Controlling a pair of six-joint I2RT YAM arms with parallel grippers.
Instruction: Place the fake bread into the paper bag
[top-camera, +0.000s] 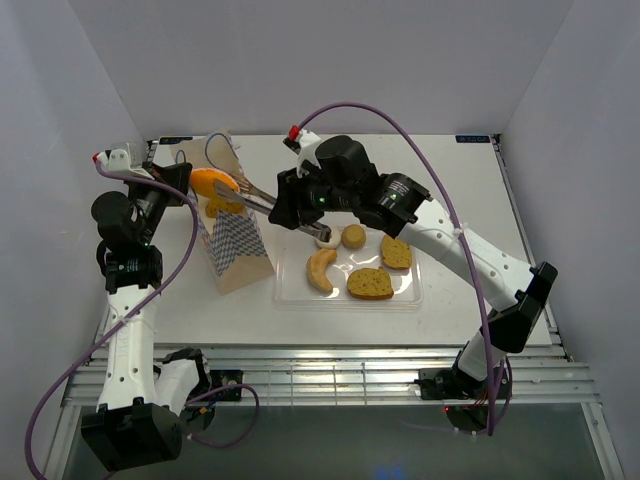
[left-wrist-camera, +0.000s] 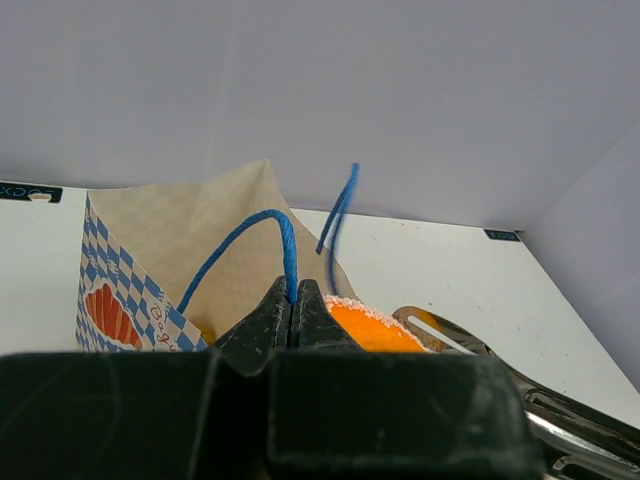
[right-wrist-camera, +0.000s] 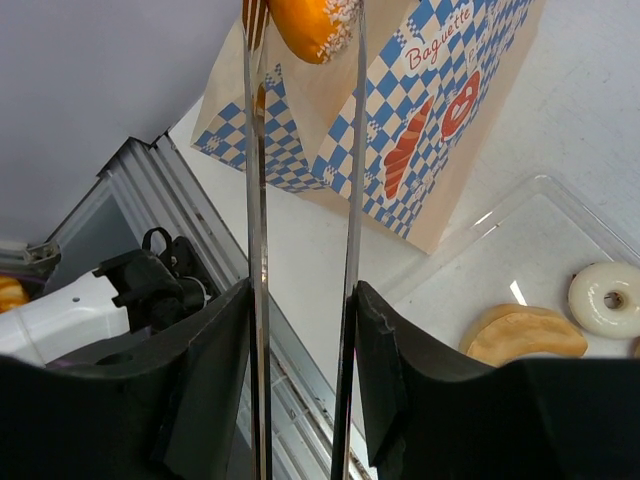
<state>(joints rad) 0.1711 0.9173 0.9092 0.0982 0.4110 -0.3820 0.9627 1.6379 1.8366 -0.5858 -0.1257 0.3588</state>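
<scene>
The paper bag (top-camera: 235, 250) stands upright left of the tray, tan with blue-and-white chequered sides (right-wrist-camera: 420, 120). My left gripper (left-wrist-camera: 295, 300) is shut on its blue cord handle (left-wrist-camera: 285, 240), holding the mouth open. My right gripper (right-wrist-camera: 303, 290) is partly open around metal tongs (right-wrist-camera: 352, 180). Between the tong tips, right over the bag mouth, sits a glossy orange roll (right-wrist-camera: 310, 25) (top-camera: 210, 182). Whether the tips still pinch it is unclear. More fake bread lies in the tray: a pale crescent (top-camera: 320, 270), two toast slices (top-camera: 369, 284) (top-camera: 396, 252), a small bun (top-camera: 353, 236) and a white ring (top-camera: 327, 238).
The clear plastic tray (top-camera: 290, 290) lies flat just right of the bag, under the right arm. White walls close in the table on the left, back and right. A metal grille runs along the near edge (top-camera: 330, 375).
</scene>
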